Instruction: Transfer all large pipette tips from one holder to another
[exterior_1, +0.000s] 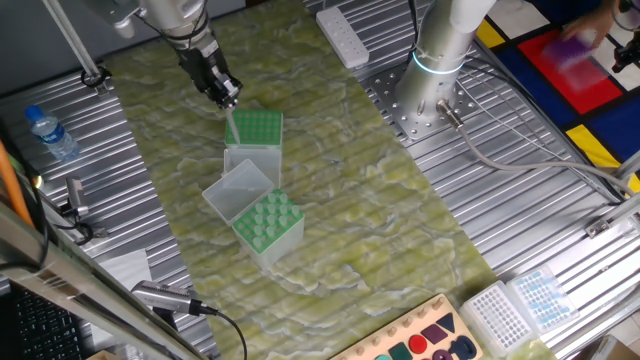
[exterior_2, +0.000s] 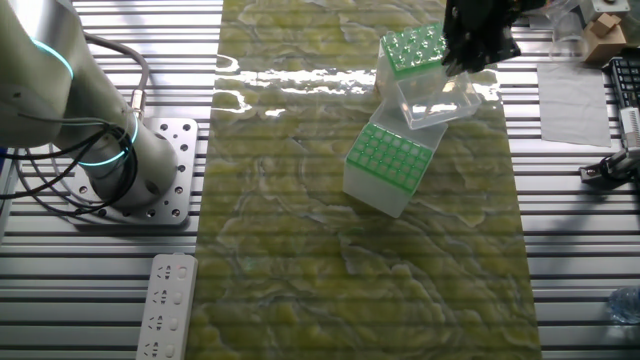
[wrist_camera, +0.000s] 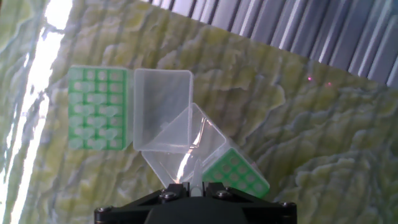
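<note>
In one fixed view, 2 green-topped holders sit on the yellow-green mat (exterior_1: 330, 200): the far holder (exterior_1: 254, 131) under the arm and the near holder (exterior_1: 268, 226) toward the camera, each with 1 clear lid (exterior_1: 240, 190) swung open into the gap between them, so the 2 lids overlap. The gripper (exterior_1: 228, 98) hangs well above the far holder's left edge, clenched on 1 tip (exterior_1: 231, 122), a pale sliver pointing down from the fingers. The near holder's wells show whitish tips, too small to count. Also here are 1 water bottle (exterior_1: 50, 133) at left, 1 power strip (exterior_1: 342, 36) at top and 2 clear trays (exterior_1: 518, 305) at lower right, all well apart from the holders; open mat lies to the right of them. In the other fixed view, the same 2 holders show, and the gripper (exterior_2: 478, 48) covers the right edge of the upper one (exterior_2: 412, 50); the lower holder (exterior_2: 392, 160) stands free, with wide bare mat below and to the left, and 1 arm base (exterior_2: 120, 170) off the mat on the slatted table (exterior_2: 560, 200). In the hand view, the tip (wrist_camera: 196, 177) rises from between the fingers over the 2 crossed lids, with 1 holder (wrist_camera: 98, 107) at left and the other (wrist_camera: 236, 174) just right of it, and bare mat beyond.
</note>
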